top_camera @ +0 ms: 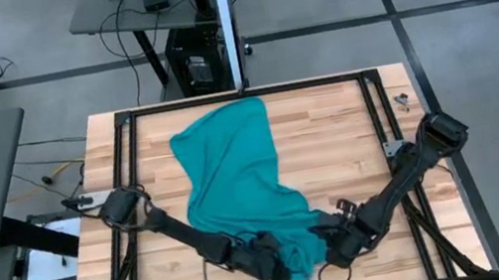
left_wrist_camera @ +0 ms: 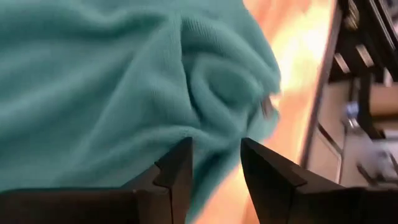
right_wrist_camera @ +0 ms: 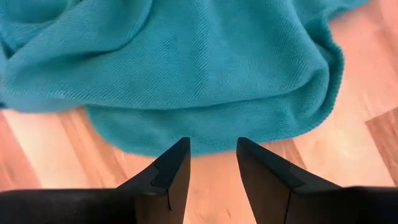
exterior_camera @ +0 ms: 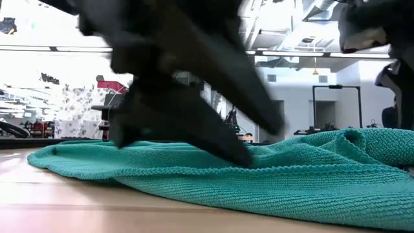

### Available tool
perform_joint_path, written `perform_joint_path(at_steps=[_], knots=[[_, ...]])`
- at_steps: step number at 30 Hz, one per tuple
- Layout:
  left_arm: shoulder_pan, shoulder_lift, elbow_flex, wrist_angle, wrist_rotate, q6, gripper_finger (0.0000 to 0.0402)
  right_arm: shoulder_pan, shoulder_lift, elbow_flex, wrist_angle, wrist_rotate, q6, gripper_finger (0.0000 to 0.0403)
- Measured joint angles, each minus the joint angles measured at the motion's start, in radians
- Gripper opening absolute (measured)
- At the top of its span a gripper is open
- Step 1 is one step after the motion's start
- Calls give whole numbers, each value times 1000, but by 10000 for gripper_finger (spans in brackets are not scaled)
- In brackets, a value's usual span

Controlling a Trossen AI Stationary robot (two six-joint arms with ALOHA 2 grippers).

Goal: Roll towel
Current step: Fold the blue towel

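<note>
- The towel (top_camera: 234, 168) lies crumpled across the middle of the worktop (top_camera: 339, 136).
- The left pincer (left_wrist_camera: 214, 168) is over its near edge, fingers apart, empty.
- The right pincer (right_wrist_camera: 211, 163) sits just beside that edge, fingers apart, empty.

Item 1: towel (top_camera: 238, 177), teal, crumpled, lying lengthwise on the wooden table (top_camera: 331, 147), widest at its near end.

Item 2: left gripper (top_camera: 276, 274), low at the towel's near edge, touching or overlapping the cloth; the towel stretches away ahead of its jaws.

Item 3: right gripper (top_camera: 330, 251), just beside the towel's near right corner, the cloth edge directly off its jaws.

Item 4: the 2 dark arms, converging from the table's left and right sides toward the near end.
</note>
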Motion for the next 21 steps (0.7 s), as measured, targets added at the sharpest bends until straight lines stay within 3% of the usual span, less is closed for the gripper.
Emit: perform_joint_path(at_steps=[5, 8, 12, 21], knots=[[-28, 107, 122, -8, 92, -58, 121, 11, 0, -81, 69, 35, -1, 127], [-72, 131, 169, -63, 96, -102, 121, 9, -3, -137, 162, 39, -38, 127], [-114, 118, 177, -175, 87, -157, 121, 9, -6, -166, 206, 35, -113, 127], [-204, 35, 174, -478, 102, -180, 121, 51, -8, -161, 81, -83, -113, 127]])
